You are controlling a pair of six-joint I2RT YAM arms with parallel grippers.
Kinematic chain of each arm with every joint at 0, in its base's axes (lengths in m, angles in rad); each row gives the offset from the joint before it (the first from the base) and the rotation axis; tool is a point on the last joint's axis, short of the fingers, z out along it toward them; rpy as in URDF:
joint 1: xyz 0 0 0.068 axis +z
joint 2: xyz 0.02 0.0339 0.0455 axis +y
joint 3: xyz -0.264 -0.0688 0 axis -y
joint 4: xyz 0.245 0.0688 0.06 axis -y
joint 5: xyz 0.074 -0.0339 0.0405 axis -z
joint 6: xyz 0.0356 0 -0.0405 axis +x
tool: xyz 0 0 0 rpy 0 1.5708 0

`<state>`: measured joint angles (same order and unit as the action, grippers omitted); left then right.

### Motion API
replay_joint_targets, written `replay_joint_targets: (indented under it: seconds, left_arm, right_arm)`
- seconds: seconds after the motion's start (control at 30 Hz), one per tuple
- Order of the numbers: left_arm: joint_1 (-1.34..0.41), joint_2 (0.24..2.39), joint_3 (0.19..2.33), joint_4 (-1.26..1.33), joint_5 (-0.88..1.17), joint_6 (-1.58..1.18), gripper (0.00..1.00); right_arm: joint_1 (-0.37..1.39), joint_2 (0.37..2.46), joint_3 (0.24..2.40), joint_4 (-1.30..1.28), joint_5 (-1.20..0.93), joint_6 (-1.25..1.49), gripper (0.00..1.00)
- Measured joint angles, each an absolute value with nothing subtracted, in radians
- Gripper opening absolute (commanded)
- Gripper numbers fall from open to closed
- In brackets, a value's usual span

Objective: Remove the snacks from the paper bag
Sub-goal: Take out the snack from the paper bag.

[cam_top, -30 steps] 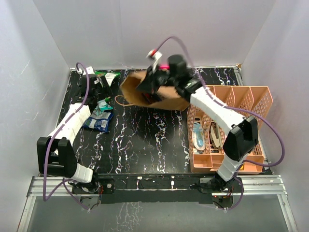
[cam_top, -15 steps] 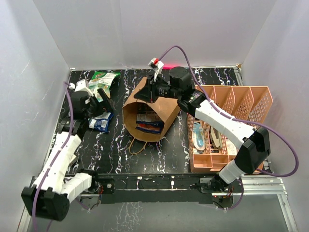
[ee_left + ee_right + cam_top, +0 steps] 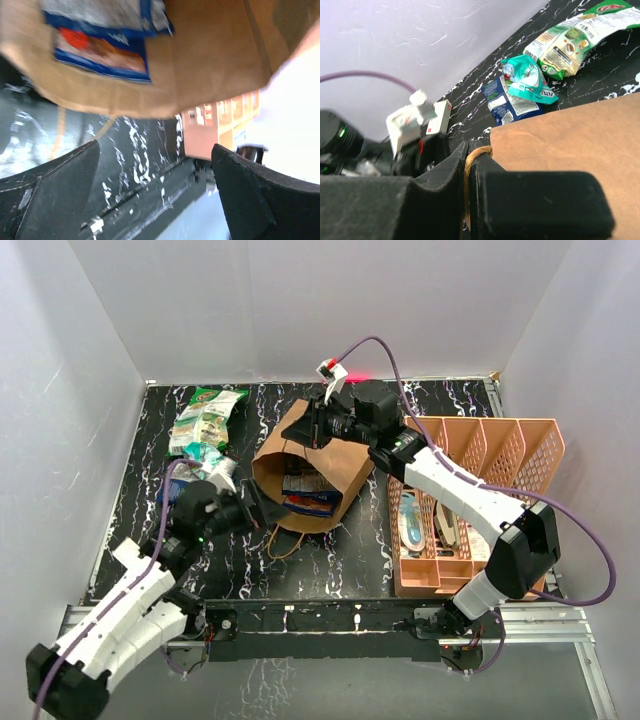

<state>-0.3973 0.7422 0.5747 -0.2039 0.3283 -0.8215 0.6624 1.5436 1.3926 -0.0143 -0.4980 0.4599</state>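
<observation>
The brown paper bag [image 3: 340, 465] lies tilted on the black table, its mouth facing front-left. My right gripper [image 3: 312, 426] is shut on its twine handle [image 3: 471, 159] at the bag's far rim [image 3: 570, 145]. A blue-red packet [image 3: 305, 492] and another packet lie inside; the blue-red one also shows in the left wrist view [image 3: 100, 47]. My left gripper [image 3: 257, 510] is open and empty just left of the bag's mouth [image 3: 200, 70], its fingers [image 3: 50, 195] wide apart. A green-white packet [image 3: 205, 418], a teal packet [image 3: 203, 456] and a blue packet [image 3: 507, 102] lie on the table at far left.
A salmon-pink perforated organiser [image 3: 480, 500] with pale items stands at the right, beside the bag; it also shows in the left wrist view [image 3: 220, 125]. The bag's second handle [image 3: 285, 540] lies on the table in front. White walls enclose the table.
My left arm has swung from the packets at far left to the bag's mouth. The right gripper brought the bag slightly forward a second ago, then held it still.
</observation>
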Motion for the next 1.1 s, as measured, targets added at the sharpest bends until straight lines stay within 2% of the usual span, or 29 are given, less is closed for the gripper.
replay_joint_targets:
  seconds: [0.17,0.3,0.37,0.5,0.7,0.83,0.93,1.1]
  left_arm:
    - [-0.758,0.805,0.577,-0.155,0.147,-0.841,0.82]
    - [-0.926,1.007,0.662,-0.151,-0.021,-0.821,0.62]
    - [-0.945,1.112,0.697,-0.142,-0.081,-0.84,0.56]
    - [-0.945,1.239,0.709,-0.118,-0.166,-0.923,0.56]
    - [-0.945,1.316,0.785,-0.171,-0.312,-1.127,0.56]
    - [-0.942,1.343,0.841,-0.232,-0.388,-1.292,0.49]
    - [-0.937,1.371,0.859,-0.278,-0.422,-1.398,0.35]
    - [-0.926,1.412,0.863,-0.326,-0.448,-1.523,0.4]
  right_arm:
    - [0.661,1.528,1.358,-0.015,-0.462,0.471,0.08]
    - [0.66,1.499,1.337,-0.014,-0.437,0.471,0.08]
    - [0.66,1.48,1.328,-0.014,-0.424,0.471,0.08]
    - [0.659,1.46,1.327,-0.005,-0.41,0.474,0.08]
    - [0.659,1.448,1.325,0.006,-0.402,0.477,0.08]
    - [0.659,1.427,1.299,0.013,-0.388,0.478,0.08]
    - [0.659,1.414,1.29,0.012,-0.382,0.478,0.08]
    - [0.659,1.403,1.28,0.014,-0.379,0.478,0.08]
